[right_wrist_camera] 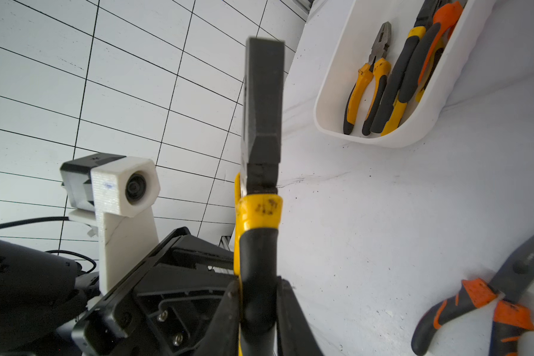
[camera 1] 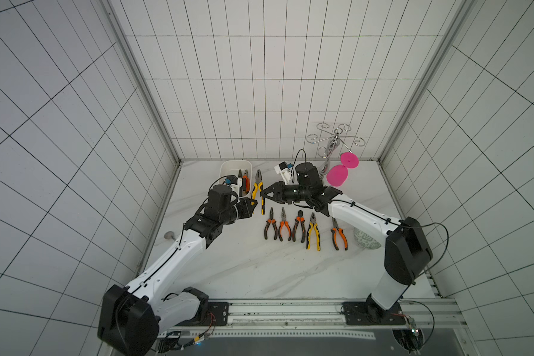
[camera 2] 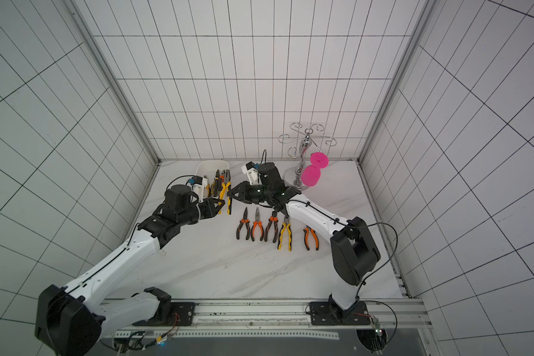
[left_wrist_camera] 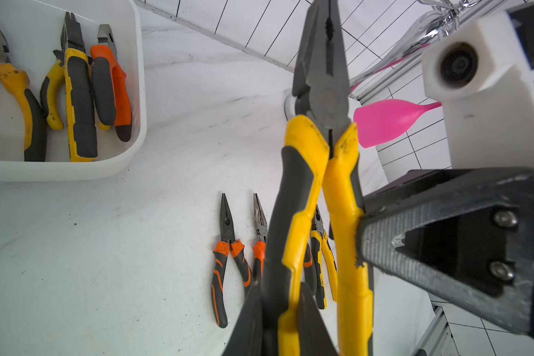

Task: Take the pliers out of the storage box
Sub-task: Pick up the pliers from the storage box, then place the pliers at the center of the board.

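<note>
**Mid-air handover, both grippers on one pair**

White marble tabletop, tiled walls. The storage box at far left holds several more pliers. My left gripper clamps one handle of the yellow combination pliers, raised beside the box. My right gripper pinches the other handle. I'd confirm the right's hold before the left releases, then place it by the laid-out row.

light: bright, even, soft shadows | top views: fisheye bowing at edges | right wrist: near pliers blurred
</note>
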Action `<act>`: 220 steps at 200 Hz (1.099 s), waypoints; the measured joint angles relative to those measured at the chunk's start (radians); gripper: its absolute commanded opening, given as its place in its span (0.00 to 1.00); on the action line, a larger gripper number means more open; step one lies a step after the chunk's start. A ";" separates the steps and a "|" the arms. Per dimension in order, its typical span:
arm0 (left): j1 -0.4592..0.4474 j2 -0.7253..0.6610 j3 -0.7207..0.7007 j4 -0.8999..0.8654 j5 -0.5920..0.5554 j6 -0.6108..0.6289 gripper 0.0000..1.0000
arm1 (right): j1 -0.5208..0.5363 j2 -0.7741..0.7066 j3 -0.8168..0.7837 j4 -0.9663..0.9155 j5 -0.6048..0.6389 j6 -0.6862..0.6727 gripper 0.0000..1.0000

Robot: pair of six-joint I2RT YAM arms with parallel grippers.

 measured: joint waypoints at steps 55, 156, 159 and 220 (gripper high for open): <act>0.000 -0.008 0.005 0.011 -0.014 0.031 0.48 | 0.000 0.007 -0.002 -0.007 -0.003 0.004 0.00; 0.000 -0.241 -0.033 -0.085 -0.177 0.198 0.95 | 0.002 0.108 -0.076 0.139 0.019 0.092 0.00; 0.000 -0.246 -0.033 -0.089 -0.180 0.203 0.95 | 0.002 0.116 -0.077 0.143 0.025 0.095 0.00; 0.009 -0.245 -0.006 -0.212 -0.219 0.276 0.99 | 0.020 0.233 -0.109 0.199 0.113 0.164 0.00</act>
